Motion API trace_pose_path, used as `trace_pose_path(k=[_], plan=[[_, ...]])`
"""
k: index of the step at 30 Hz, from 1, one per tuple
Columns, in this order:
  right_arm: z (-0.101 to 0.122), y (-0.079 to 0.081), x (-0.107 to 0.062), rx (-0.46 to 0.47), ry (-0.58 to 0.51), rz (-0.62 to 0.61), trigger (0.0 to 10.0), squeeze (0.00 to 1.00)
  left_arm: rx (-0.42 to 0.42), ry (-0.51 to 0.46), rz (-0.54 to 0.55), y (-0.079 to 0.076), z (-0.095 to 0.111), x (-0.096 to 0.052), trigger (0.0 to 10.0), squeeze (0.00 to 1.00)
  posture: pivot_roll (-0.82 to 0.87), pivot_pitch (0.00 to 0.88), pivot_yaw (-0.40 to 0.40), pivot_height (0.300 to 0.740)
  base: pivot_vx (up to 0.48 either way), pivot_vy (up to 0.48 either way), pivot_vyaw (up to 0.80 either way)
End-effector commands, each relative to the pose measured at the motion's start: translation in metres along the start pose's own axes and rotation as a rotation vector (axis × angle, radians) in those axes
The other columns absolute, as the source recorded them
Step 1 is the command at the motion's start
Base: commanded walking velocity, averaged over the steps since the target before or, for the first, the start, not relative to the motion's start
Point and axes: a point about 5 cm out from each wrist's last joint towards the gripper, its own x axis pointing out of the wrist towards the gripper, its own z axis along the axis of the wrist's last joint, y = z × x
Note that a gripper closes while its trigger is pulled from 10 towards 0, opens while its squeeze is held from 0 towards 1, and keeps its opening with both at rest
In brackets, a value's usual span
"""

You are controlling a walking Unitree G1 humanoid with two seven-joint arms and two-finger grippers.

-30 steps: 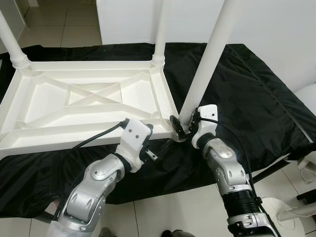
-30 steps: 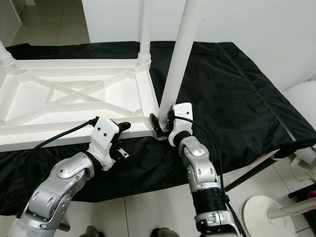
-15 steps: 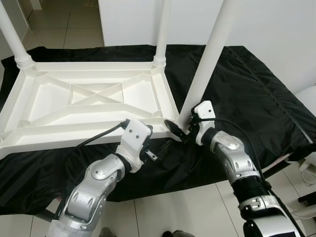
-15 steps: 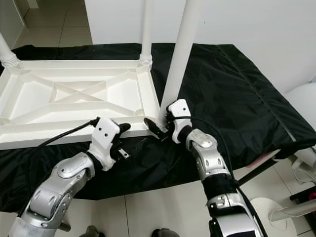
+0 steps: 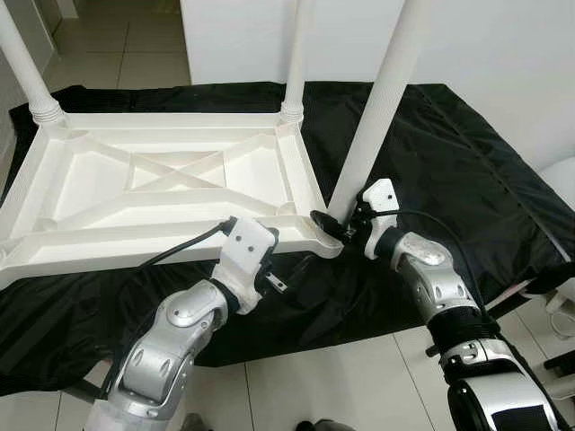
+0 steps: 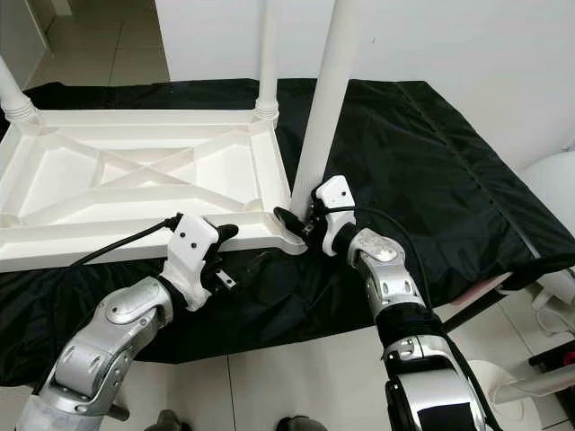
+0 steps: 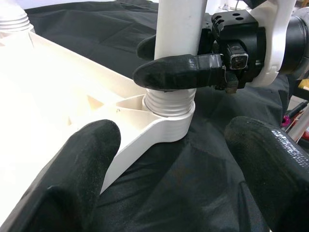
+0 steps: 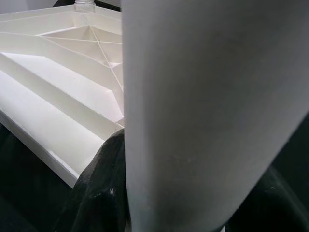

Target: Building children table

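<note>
A black cloth (image 5: pixel 449 153) lies under the upside-down white table (image 5: pixel 162 193). The right gripper (image 7: pixel 166 60) squeezes its white leg (image 5: pixel 373 117); the left gripper (image 7: pixel 178 159) waits wide open, holding nothing.

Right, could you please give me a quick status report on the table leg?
Right pincer clamped round white leg just above its threaded corner socket. Left pincer open, hovering by that corner. Upturned tabletop lies on black cloth.

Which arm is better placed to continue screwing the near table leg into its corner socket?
Right. The right gripper already clasps the near leg just above the corner socket, while the left gripper stays open beside it, holding nothing.
</note>
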Motion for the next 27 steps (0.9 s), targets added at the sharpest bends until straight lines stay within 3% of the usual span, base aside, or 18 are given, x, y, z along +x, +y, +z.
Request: trace_pose_path(k=[1,3,4,11,13,17,18,21,24,27], plan=[[-0.012,0.002,-0.004,-0.002,0.056,0.013,0.0,0.0,-0.008,0.009,0.0,-0.001,-0.001,0.001,10.0,0.0,0.0,0.07,-0.054,0.74,0.0,0.0,0.0],[-0.013,0.003,-0.005,0.008,0.055,0.014,0.0,0.0,-0.01,0.008,0.0,-0.001,0.0,0.001,10.0,0.0,0.0,0.07,-0.054,0.74,0.0,0.0,0.0],[-0.014,0.005,-0.004,0.031,0.05,0.0,10.0,0.0,-0.01,0.01,0.0,-0.001,-0.001,0.001,10.0,0.0,0.0,0.078,-0.051,0.74,0.0,0.0,0.0],[-0.018,0.01,0.0,0.07,0.084,-0.129,10.0,0.0,-0.014,0.011,-0.002,-0.002,-0.001,-0.001,10.0,0.0,0.0,0.087,-0.048,0.74,0.0,0.0,0.0],[-0.016,0.009,0.004,0.135,0.082,-0.277,10.0,0.0,-0.017,0.012,-0.003,-0.004,-0.001,-0.001,10.0,0.0,0.0,0.091,-0.048,0.74,0.0,0.0,0.0],[-0.014,0.011,0.006,0.17,0.086,-0.401,10.0,0.0,-0.019,0.013,-0.005,-0.005,-0.001,-0.001,10.0,0.0,0.0,0.093,-0.049,0.74,0.0,0.0,0.0],[-0.012,0.014,0.006,0.195,0.078,-0.525,10.0,0.0,-0.022,0.014,-0.004,-0.005,-0.002,-0.001,10.0,0.0,0.0,0.096,-0.051,0.74,0.0,0.0,0.0],[-0.012,0.017,0.005,0.239,0.077,-0.604,10.0,0.0,-0.021,0.014,-0.003,-0.005,-0.002,-0.001,10.0,0.0,0.0,0.096,-0.051,0.74,0.0,0.0,0.0],[-0.009,0.037,0.005,0.27,0.058,-0.77,10.0,0.0,-0.025,0.014,0.003,-0.004,-0.002,-0.001,10.0,0.0,0.0,0.098,-0.056,0.74,0.0,0.0,0.0],[-0.006,0.047,0.009,0.293,0.046,-0.757,10.0,0.0,-0.03,0.011,0.003,-0.005,-0.001,-0.001,10.0,0.0,0.0,0.099,-0.054,0.74,0.0,0.0,0.0]])
